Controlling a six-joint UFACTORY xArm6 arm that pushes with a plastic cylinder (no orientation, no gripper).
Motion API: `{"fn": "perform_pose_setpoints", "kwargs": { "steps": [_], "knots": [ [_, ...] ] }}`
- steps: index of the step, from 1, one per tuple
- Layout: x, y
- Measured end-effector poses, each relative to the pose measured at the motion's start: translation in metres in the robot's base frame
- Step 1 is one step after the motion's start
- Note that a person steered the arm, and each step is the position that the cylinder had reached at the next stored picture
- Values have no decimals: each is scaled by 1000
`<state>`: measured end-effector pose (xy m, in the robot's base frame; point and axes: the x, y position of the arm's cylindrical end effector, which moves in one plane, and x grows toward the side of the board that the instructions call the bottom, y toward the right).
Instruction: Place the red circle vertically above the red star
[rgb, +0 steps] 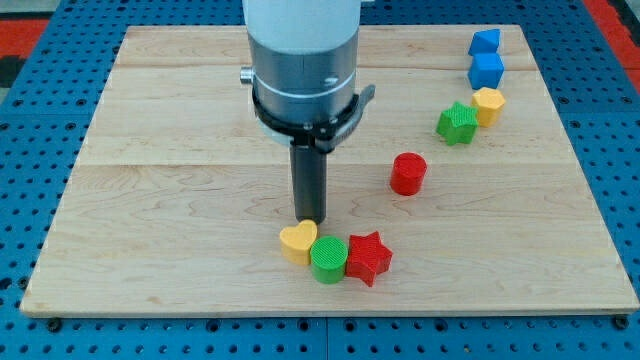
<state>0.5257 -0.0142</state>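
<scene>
The red circle stands on the wooden board right of centre. The red star lies lower, near the view's bottom, touching a green circle on its left. A yellow heart touches the green circle's left side. My tip is just above the yellow heart, left of and below the red circle, and up-left of the red star. The red circle sits up and to the right of the red star, apart from it.
At the view's upper right, a green star touches a yellow block; above them a blue cube and another blue block. The wooden board lies on a blue studded mat.
</scene>
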Motion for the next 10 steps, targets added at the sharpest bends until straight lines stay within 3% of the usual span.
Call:
{"fn": "perform_pose_setpoints", "kwargs": {
  "steps": [2, 4, 5, 7, 8, 9, 10],
  "knots": [
    [6, 0],
    [-82, 31],
    [-91, 90],
    [-97, 98],
    [-112, 135],
    [-83, 175],
    [-82, 172]
  ]
}}
